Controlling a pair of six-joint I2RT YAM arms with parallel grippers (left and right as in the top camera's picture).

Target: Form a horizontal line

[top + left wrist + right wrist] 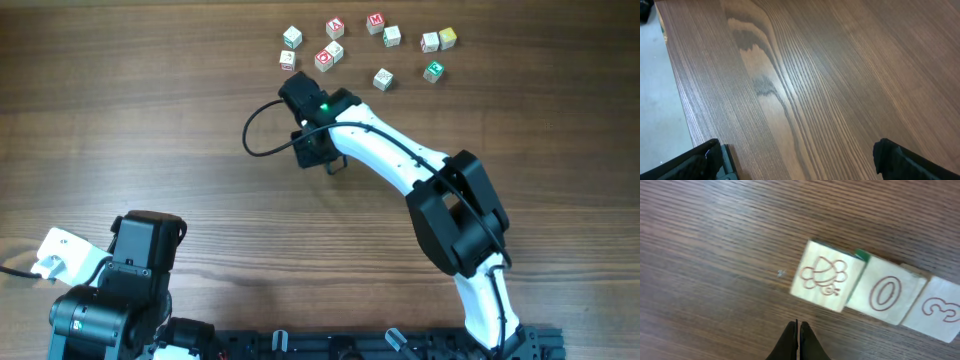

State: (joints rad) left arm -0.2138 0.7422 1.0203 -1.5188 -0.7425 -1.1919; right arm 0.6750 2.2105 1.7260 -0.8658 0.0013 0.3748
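Observation:
In the right wrist view, three pale wooden cubes lie side by side in a row: a bee cube (pixel 828 276), a "0" cube (pixel 887 294) and a "3" cube (pixel 939 309). The bee cube is turned slightly askew and a green edge shows behind it. My right gripper (pixel 799 326) is shut and empty, with its tips just in front of the bee cube and apart from it. In the overhead view the right gripper (pixel 334 165) sits mid-table, and the row is hidden under the arm. My left gripper (pixel 800 167) is open and empty over bare wood.
Several loose cubes are scattered at the far edge in the overhead view, among them a red-faced one (pixel 324 60), a green-faced one (pixel 433 71) and a pale one (pixel 383 78). The left arm (pixel 130 270) rests at the near left. The table's left edge (pixel 670 75) shows in the left wrist view.

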